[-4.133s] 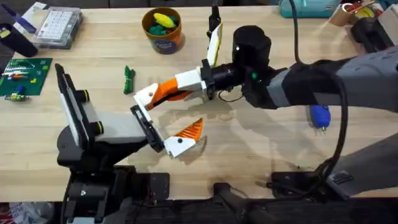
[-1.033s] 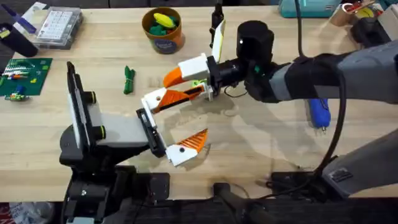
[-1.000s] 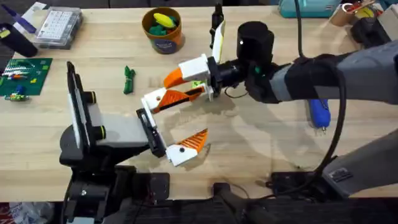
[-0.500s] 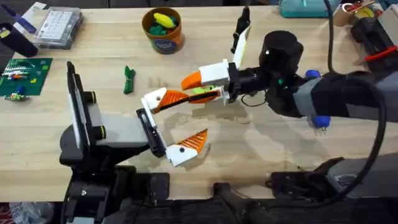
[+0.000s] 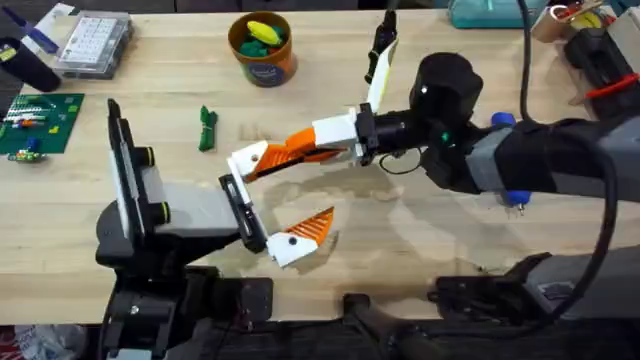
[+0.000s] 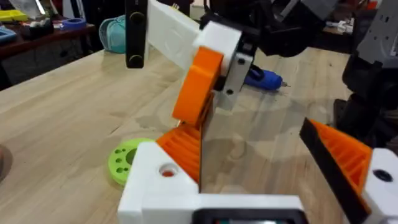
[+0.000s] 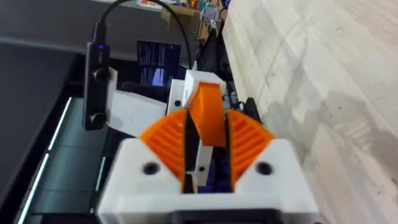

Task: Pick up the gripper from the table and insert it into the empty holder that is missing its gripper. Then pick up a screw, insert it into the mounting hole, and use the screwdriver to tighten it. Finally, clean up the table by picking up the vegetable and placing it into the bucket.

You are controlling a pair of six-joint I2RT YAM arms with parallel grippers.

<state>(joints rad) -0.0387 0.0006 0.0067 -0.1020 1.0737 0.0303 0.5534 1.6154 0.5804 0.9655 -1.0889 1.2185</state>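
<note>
Two arms met over the middle of the tabletop (image 5: pixel 420 240): the right gripper (image 5: pixel 318 143), reaching in from the right, had its fingers (image 7: pixel 245 140) pressed on the gripper (image 7: pixel 208 115), an orange ribbed finger raised above the wood and forming the far finger of the left gripper (image 5: pixel 275 200). Left fingers (image 5: pixel 305 230) stood spread, pinching nothing. Farther left lay the vegetable (image 5: pixel 207 128), with the bucket (image 5: pixel 262 48) at the far edge.

right pincer (image 5: pixel 300 150): was spread | now clamped on left pincer's upper finger (image 5: pixel 262 160) | arm pulled rightward
</note>
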